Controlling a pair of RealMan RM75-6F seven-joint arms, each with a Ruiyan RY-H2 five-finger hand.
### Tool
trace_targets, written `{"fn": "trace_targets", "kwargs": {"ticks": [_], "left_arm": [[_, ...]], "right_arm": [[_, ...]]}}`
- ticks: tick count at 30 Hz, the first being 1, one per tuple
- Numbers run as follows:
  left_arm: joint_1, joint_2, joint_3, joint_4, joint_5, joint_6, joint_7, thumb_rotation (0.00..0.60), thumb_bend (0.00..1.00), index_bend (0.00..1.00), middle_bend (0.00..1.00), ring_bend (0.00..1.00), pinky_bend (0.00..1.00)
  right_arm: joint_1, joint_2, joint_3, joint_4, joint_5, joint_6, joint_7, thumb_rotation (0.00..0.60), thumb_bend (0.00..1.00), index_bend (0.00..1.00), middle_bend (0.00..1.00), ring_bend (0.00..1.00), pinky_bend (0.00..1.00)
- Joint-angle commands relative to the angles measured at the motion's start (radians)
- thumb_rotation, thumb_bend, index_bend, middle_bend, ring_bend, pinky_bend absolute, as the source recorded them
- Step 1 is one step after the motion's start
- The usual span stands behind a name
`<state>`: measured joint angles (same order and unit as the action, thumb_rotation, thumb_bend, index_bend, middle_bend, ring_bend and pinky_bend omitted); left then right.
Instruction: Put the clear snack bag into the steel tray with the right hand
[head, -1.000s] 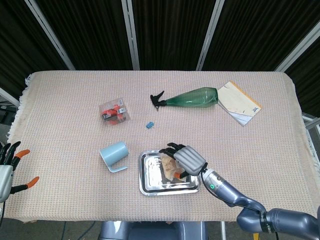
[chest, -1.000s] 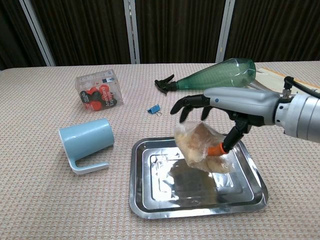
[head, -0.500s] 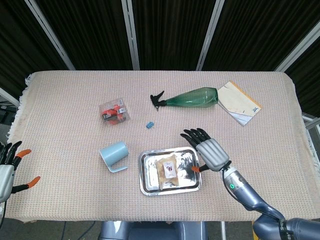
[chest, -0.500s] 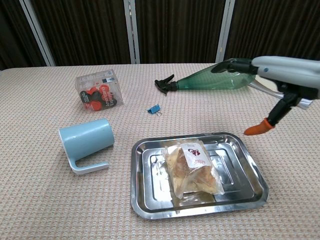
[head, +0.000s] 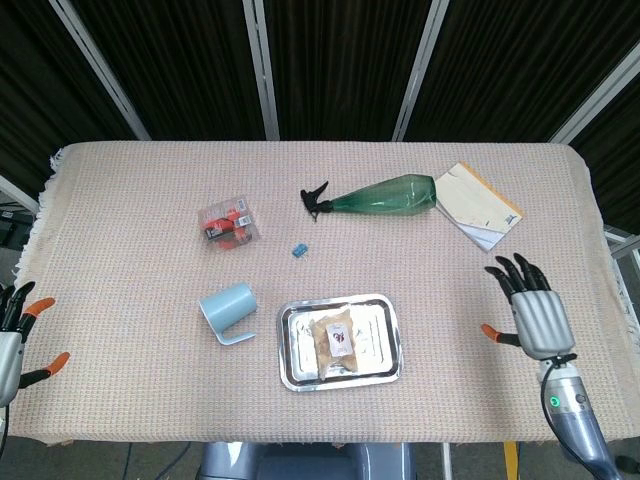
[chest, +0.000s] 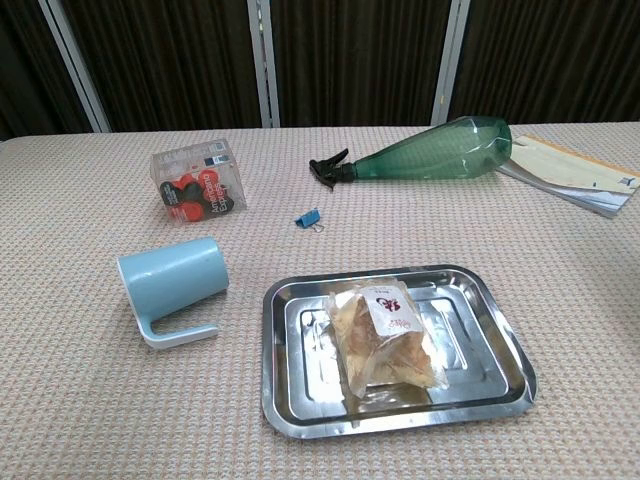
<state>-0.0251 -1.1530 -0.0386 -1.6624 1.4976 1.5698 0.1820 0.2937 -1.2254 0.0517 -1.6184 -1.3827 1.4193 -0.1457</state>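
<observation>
The clear snack bag lies flat inside the steel tray, near the table's front edge. My right hand is open at the front right of the table, well away from the tray, with nothing in it. My left hand shows only at the far left edge of the head view, fingers spread and empty. Neither hand appears in the chest view.
A light blue mug lies on its side left of the tray. Behind it are a clear box of red and black items, a blue binder clip, a green spray bottle and a notebook.
My right hand let go of the snack bag, which dropped flat into the tray. The hand then drew back to the right, out of the chest view.
</observation>
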Motion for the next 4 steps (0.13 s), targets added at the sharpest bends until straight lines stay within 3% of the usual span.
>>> {"fn": "trace_targets", "kwargs": {"ticks": [1,4], "left_arm": [[0.005,-0.004,0.005,0.000,0.005,0.006,-0.001,0.561,0.08,0.23,0.05,0.00,0.00],[0.012,-0.006,0.011,0.001,0.012,0.013,-0.006,0.562,0.08,0.23,0.05,0.00,0.00]], "right_arm": [[-0.068,-0.011,-0.031,0.018,0.002,0.067,-0.014,0.600,0.07,0.14,0.06,0.00,0.11],[-0.111,-0.016,-0.051,0.015,-0.003,0.105,-0.011,0.600,0.07,0.11,0.02,0.00,0.05]]}}
